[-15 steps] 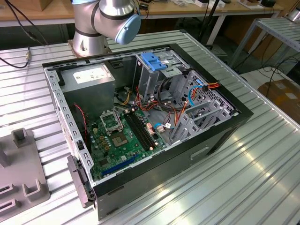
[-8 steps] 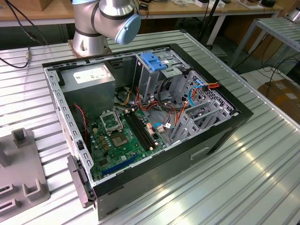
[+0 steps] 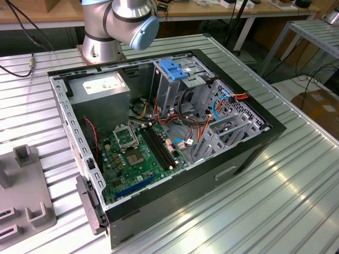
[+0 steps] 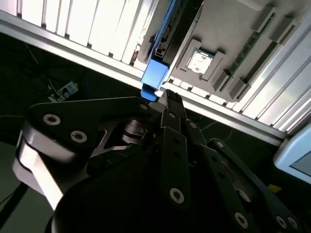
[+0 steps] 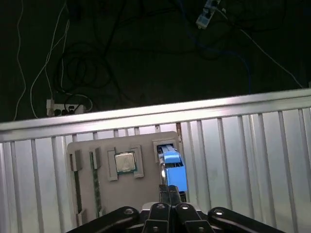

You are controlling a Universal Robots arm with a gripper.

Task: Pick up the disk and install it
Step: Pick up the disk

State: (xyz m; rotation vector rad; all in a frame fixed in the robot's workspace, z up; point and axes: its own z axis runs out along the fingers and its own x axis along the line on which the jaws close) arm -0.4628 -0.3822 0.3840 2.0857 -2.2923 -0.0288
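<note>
Disk [image 5: 172, 162]: standing in its slot on the parts tray [image 5: 146, 194], not lifted. Gripper [image 5: 168, 190]: over the tray at the disk's end, fingers closed together, apparently gripping nothing. Installation outstanding.

A: How is the arm posed?
B: In the exterior view, the silver arm [image 3: 106, 26] rises from its base to a blue-capped joint [image 3: 144, 32].
A: And the gripper?
B: In both wrist views, the black gripper [image 5: 169, 190] [image 4: 167, 99] has its fingertips pressed together.

Disk [image 5: 172, 167] end hidden behind gripper [image 5: 170, 190], arm [image 3: 119, 21] cut off, grey tray [image 3: 24, 196] cropped
</note>
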